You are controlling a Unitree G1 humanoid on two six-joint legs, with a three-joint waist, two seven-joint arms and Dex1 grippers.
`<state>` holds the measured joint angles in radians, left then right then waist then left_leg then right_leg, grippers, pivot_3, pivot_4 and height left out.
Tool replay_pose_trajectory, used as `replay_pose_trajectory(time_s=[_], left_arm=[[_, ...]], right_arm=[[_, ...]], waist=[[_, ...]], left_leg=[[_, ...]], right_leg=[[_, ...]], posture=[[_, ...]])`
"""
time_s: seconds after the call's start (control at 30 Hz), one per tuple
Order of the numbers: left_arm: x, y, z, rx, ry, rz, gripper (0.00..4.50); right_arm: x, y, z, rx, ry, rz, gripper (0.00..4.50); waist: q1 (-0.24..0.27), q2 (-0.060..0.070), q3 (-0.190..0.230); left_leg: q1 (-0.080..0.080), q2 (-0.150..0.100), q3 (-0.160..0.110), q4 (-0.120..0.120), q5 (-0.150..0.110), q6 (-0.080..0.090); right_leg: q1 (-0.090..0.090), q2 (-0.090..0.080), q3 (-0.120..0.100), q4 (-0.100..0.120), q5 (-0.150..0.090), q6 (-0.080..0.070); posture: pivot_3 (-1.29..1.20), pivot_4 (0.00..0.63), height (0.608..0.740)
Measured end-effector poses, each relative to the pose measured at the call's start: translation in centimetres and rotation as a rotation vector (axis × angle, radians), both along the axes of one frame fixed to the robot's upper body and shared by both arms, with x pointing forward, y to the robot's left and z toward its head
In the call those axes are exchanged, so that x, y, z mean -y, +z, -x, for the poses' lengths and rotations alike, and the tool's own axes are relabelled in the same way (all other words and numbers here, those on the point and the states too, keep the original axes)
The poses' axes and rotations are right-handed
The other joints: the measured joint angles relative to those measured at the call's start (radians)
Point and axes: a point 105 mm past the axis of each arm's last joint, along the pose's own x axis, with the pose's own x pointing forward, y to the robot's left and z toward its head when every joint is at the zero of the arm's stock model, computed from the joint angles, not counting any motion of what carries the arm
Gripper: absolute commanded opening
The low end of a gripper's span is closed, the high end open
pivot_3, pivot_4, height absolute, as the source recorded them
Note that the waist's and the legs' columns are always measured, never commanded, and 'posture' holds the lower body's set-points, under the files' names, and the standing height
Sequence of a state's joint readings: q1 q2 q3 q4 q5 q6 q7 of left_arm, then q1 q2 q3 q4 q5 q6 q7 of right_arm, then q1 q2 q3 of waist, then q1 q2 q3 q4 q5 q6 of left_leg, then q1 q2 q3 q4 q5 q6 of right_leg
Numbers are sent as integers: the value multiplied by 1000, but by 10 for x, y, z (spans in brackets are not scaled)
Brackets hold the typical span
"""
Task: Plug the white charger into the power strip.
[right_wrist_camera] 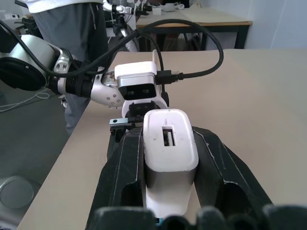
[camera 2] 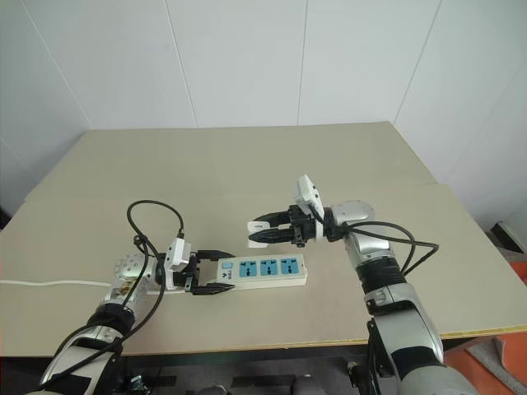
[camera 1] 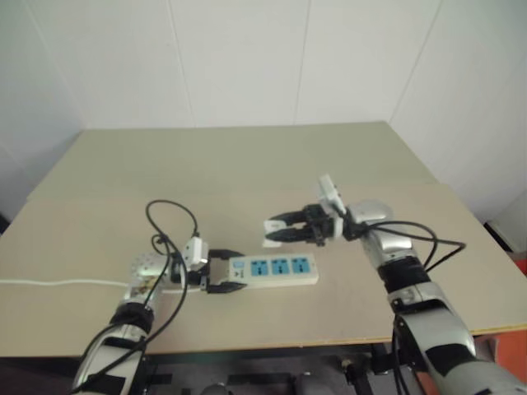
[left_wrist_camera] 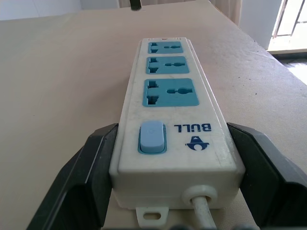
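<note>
Right end effector (camera 2: pixel 262 230) clamps the white charger (right_wrist_camera: pixel 169 143) above the power strip (camera 2: pixel 262 269), whose switch end sits on the table (camera 2: pixel 247 164) between the left end effector (camera 2: pixel 216 271) fingers.

Beige tabletop (camera 1: pixel 247 156) sitting against white panelled walls (camera 2: pixel 247 58), another table (right_wrist_camera: pixel 201 19) possibly standing behind, daylight coming in

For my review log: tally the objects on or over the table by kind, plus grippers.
Charger: 1
Power strip: 1
Blue outlets on the strip: 3
Left gripper and right gripper: 2
Total, counting outlets with the strip: 4
</note>
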<state>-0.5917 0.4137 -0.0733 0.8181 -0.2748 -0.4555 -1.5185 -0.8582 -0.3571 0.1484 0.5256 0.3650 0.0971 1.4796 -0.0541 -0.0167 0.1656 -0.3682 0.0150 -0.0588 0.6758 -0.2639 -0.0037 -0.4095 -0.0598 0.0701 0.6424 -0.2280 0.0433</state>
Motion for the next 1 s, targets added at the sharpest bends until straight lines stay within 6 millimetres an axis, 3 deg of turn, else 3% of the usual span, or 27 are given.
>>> replay_pose_trajectory(time_s=[0.33,1.0], left_arm=[[1,0,0,-1,1,2,3254],[2,1,-2,-7,-9,-3,3254]], right_arm=[[-5,-22,-2,-27,-59,45,1133],[-27,-32,4,-18,-35,43,1133]], waist=[[1,0,0],[6,0,0]], left_leg=[[0,0,0,0,0,0],[0,0,0,0,0,0]], right_leg=[[0,0,0,0,0,0],[0,0,0,0,0,0]], posture=[[0,150,740],[0,150,740]])
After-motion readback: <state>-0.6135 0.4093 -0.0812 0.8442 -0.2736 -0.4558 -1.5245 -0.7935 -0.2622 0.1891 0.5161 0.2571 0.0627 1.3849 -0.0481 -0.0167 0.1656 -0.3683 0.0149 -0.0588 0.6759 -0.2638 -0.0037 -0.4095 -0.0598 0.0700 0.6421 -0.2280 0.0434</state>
